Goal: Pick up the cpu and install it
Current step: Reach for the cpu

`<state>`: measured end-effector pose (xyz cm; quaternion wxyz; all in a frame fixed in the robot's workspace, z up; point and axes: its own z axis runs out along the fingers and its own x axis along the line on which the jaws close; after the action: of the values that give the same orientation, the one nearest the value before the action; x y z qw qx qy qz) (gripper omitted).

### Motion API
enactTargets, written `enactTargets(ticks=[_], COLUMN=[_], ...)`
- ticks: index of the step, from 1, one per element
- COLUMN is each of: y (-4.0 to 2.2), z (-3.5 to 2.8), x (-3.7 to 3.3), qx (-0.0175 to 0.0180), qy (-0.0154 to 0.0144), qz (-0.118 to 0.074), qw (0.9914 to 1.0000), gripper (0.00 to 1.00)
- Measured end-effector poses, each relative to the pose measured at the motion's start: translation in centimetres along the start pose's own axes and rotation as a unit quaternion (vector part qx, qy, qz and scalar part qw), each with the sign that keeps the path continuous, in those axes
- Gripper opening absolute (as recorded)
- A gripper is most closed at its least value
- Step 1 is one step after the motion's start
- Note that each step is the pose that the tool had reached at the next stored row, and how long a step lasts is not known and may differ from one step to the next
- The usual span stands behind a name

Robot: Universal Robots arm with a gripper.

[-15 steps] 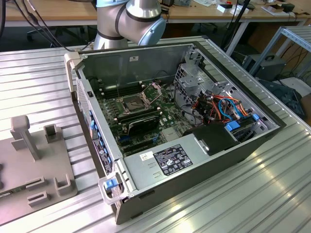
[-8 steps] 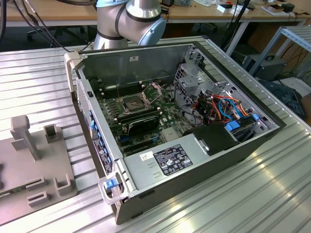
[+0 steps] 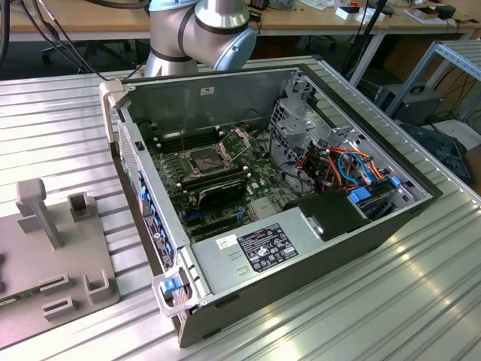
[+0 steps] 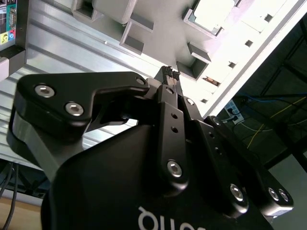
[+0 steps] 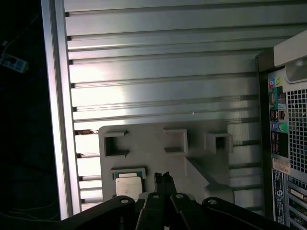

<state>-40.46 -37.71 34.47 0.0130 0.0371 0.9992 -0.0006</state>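
Note:
The cpu (image 5: 128, 184), a small flat silver-grey square, lies in a holder on the grey fixture plate (image 5: 158, 143). It shows as a bright square (image 4: 208, 12) in the second wrist view. My gripper (image 5: 163, 177) hovers above the plate just beside the cpu, its two black fingers (image 4: 171, 103) pressed together with nothing between them; the tips (image 4: 171, 72) point down at the plate. In the exterior view the open computer case (image 3: 316, 248) shows the motherboard socket (image 3: 207, 159) with its metal frame.
The fixture plate (image 3: 45, 256) carries upright blocks and slots at the exterior view's left, beside the case. The ribbed aluminium table (image 3: 421, 301) runs under everything. The arm's base (image 3: 199, 34) stands behind the case. Cables fill the case's right end.

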Motion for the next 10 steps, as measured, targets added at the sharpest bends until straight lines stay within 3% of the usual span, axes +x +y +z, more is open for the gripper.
enactTargets(ticks=[10], y=[0.0], z=[0.6], x=[0.03], qx=[0.0], qy=[0.0001], qz=[0.0], qw=[1.0], gripper=[0.11])
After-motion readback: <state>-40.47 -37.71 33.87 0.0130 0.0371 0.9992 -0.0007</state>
